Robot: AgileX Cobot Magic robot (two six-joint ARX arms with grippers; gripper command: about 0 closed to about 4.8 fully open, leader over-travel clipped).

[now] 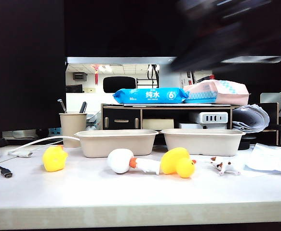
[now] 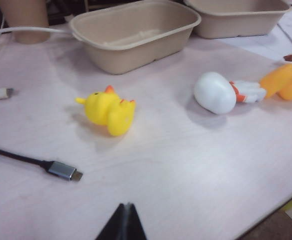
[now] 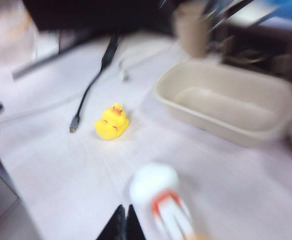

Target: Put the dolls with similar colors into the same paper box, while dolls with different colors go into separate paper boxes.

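Note:
Four dolls lie in a row on the table in front of two paper boxes [image 1: 116,142] [image 1: 203,141]: a yellow duck [image 1: 54,159], a white bird [image 1: 120,160] with an orange beak, a second yellow duck [image 1: 178,162] and a tiny patched white animal [image 1: 225,165]. Both boxes look empty. My left gripper [image 2: 125,205] is shut and holds nothing, hovering over the table's front, short of the left duck [image 2: 108,107]. My right gripper [image 3: 124,206] is shut and empty too, above the table near the bird [image 3: 155,185]. Its arm [image 1: 227,29] is a dark blur at the upper right.
A beige pen cup [image 1: 73,126] stands left of the boxes. A black USB cable [image 2: 63,171] and a white cable [image 1: 39,142] lie at the left. White papers [image 1: 273,158] sit at the right edge. A shelf [image 1: 169,115] with tissue packs stands behind.

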